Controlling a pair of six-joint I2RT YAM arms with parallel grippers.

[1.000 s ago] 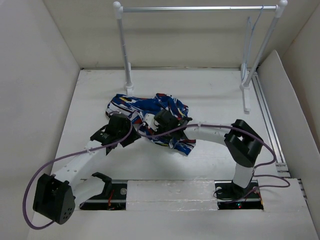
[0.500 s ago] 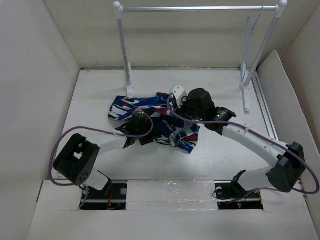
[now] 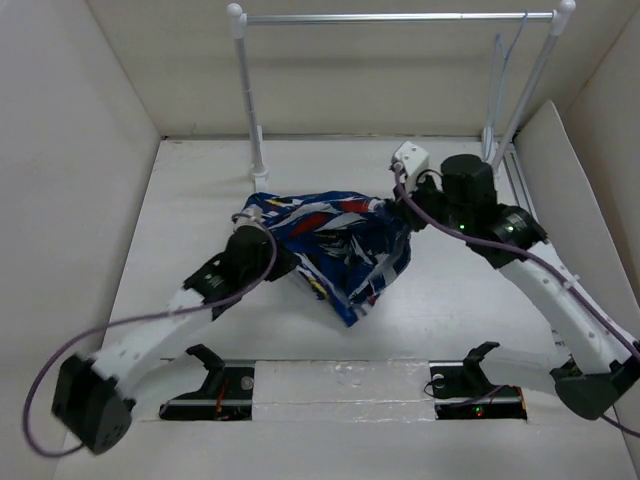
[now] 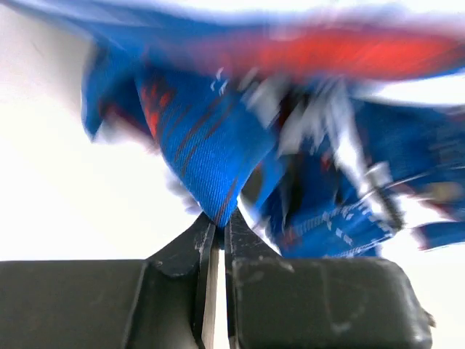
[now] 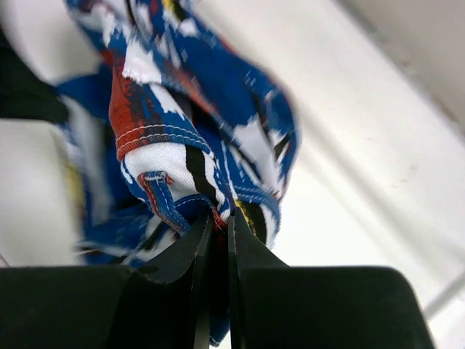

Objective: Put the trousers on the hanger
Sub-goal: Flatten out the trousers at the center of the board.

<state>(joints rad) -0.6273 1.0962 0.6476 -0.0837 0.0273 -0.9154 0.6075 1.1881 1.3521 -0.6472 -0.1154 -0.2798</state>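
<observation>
Trousers (image 3: 340, 245) mid-table, stretched between both arms, loose end drooping toward 6 o'clock. Left gripper (image 4: 219, 222) pinched tight on a blue fold at the cloth's 9 o'clock edge. Right gripper (image 5: 216, 218) clamped on a hemmed edge at 2 o'clock. Hanger (image 3: 496, 95) hangs on the rail rack (image 3: 400, 17) at 1 o'clock, apart from the cloth.

We see a flat white tabletop (image 3: 440, 300) carrying a white-posted metal rail rack (image 3: 247, 100). One foot stands beyond the left pincer (image 4: 220, 218), the other beyond the right pincer (image 5: 218, 218). Between them sag bright blue streak-patterned cloth trousers (image 3: 350, 250), and we cannot tell whether they touch the tabletop.
</observation>
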